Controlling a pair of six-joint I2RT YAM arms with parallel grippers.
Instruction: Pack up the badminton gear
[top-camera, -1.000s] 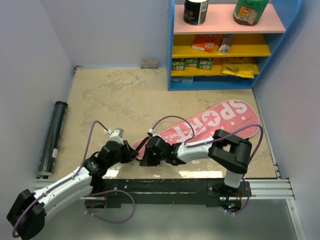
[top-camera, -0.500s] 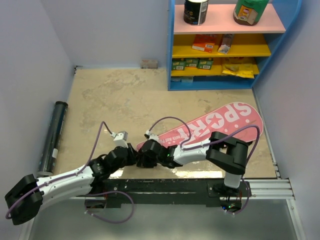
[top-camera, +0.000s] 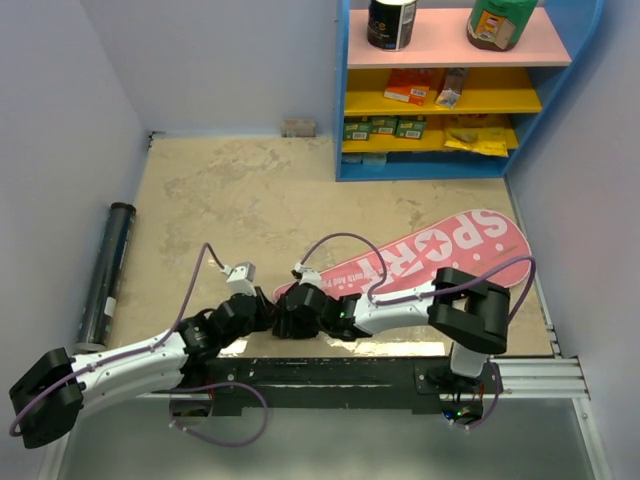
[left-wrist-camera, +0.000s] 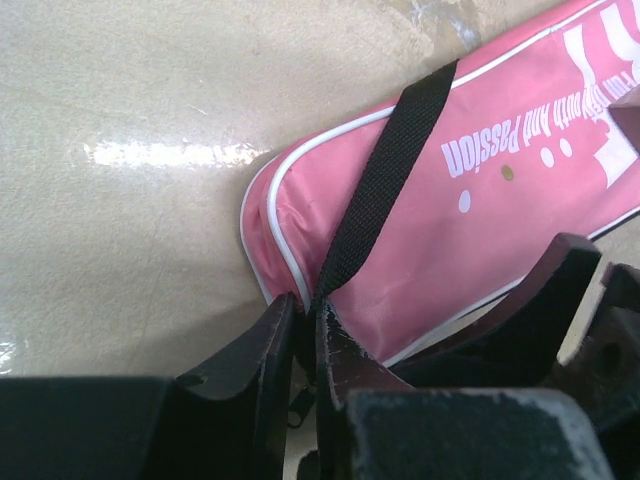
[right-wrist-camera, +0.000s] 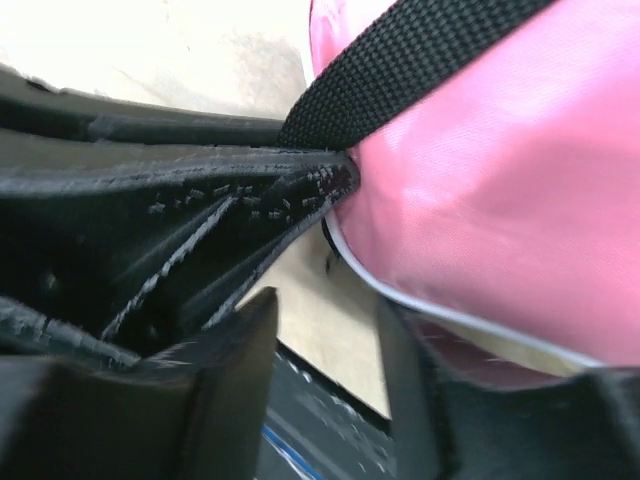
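The pink bag (top-camera: 440, 255) lettered "SPORT" lies slantwise on the table, its narrow end toward the arms. In the left wrist view my left gripper (left-wrist-camera: 308, 305) is shut on that narrow end of the bag (left-wrist-camera: 470, 230), right where the black strap (left-wrist-camera: 385, 175) is sewn on; a small zipper pull hangs between the jaws. In the top view the left gripper (top-camera: 266, 312) and the right gripper (top-camera: 284, 318) meet tip to tip. The right gripper (right-wrist-camera: 325, 310) is open, bare table showing between its jaws, the bag's edge (right-wrist-camera: 520, 180) just above it. A long black tube (top-camera: 106, 272) lies by the left wall.
A blue shelf unit (top-camera: 440, 90) with jars and boxes stands at the back right. A small grey block (top-camera: 298, 127) rests against the back wall. The metal rail (top-camera: 330, 372) carrying the arm bases runs along the table's near edge.
The right gripper has opened beside the bag's end. The left gripper has closed further on that end, and the bag has slid a little to the right.
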